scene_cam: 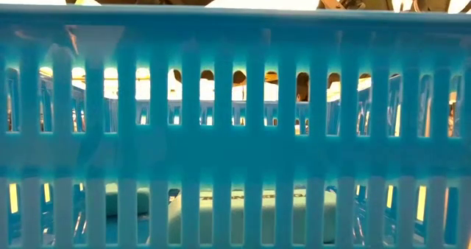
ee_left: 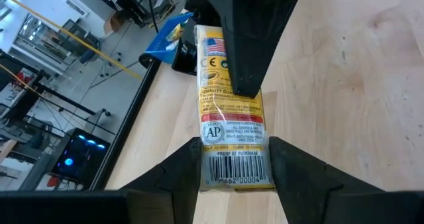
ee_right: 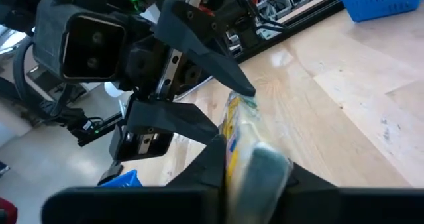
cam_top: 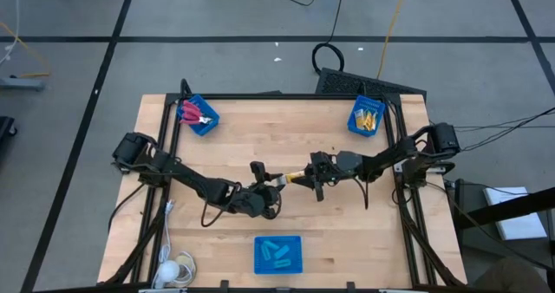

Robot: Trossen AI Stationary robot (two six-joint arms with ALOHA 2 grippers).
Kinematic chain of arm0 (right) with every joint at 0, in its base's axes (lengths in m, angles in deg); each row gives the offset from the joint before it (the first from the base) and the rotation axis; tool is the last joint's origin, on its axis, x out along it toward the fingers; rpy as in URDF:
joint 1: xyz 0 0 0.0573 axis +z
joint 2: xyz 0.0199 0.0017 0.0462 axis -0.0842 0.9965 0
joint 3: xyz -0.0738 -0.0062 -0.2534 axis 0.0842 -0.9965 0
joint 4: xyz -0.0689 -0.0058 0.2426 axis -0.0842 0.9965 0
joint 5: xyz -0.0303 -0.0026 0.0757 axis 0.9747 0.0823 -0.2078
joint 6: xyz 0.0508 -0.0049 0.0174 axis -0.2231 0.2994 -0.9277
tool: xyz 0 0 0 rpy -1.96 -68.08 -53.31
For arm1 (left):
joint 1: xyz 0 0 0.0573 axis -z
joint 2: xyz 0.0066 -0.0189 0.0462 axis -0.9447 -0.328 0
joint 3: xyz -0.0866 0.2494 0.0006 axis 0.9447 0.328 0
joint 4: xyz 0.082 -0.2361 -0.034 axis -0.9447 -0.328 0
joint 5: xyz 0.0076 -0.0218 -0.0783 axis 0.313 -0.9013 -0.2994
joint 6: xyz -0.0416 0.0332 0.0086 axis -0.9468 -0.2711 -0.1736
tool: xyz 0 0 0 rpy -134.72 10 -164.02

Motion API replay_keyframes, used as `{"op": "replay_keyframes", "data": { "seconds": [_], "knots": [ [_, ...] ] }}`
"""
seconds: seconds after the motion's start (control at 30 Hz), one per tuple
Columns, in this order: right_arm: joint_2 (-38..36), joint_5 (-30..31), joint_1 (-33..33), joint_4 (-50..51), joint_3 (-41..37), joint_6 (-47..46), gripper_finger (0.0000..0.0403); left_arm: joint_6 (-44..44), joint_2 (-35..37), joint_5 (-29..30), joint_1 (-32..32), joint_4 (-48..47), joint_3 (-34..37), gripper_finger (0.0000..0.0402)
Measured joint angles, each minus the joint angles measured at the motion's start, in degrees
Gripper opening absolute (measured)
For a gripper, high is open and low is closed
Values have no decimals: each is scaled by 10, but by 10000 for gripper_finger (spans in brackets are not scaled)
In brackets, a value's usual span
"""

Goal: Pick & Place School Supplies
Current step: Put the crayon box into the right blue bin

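A yellow-orange pack (cam_top: 290, 178) with a barcode spans between my two grippers over the middle of the table. My left gripper (ee_left: 237, 174) is shut on its barcode end, coming from the table's left. My right gripper (ee_right: 255, 171), coming from the right, is shut on the opposite end. In the left wrist view the right gripper's dark fingers (ee_left: 248, 52) cover the pack's far part. Red-handled scissors lie in a blue bin (cam_top: 199, 114) at the far left. More yellow packs sit in a blue bin (cam_top: 367, 115) at the far right. My left gripper pinches the pack's barcode end (ee_left: 237, 159) between its two fingers, one on each long edge. The fingers point slightly downward toward the table's right and lie along the pack. My right gripper pinches the pack's other end (ee_right: 233, 141) between its two fingers (ee_left: 246, 65), which clamp its flat faces. It comes level from the table's right, in line with the pack.
A blue bin (cam_top: 277, 254) with light-blue oblong pieces stands at the near edge; its slotted wall (scene_cam: 235, 116) fills the low view. A white cable bundle (cam_top: 173, 267) lies at the near left corner. Bare wood lies around the grippers.
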Motion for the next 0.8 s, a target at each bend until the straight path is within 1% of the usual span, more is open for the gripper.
{"op": "replay_keyframes", "data": {
  "seconds": [0.07,0.17,0.3,0.43,0.57,0.67,0.73,0.8],
  "knots": [
    [0,0,0,0,0,7,26,-10,0,0,0,2,0,172],
    [0,-4,0,0,0,9,28,-51,1,2,9,15,0,172],
    [-2,-16,1,-9,0,12,41,-28,22,3,31,15,1,172],
    [-6,-28,-1,-10,-8,11,35,-20,64,2,50,-10,1,172],
    [-31,-34,-2,-18,-22,12,25,-49,119,-10,59,-72,5,172],
    [-59,-33,-2,-14,-40,20,28,-68,173,-52,59,-84,41,172],
    [-84,-33,-2,-18,-58,27,33,-81,214,-89,53,-74,84,172],
    [-115,-32,-2,-15,-83,32,35,-92,256,-118,45,-41,137,172]
  ]
}}
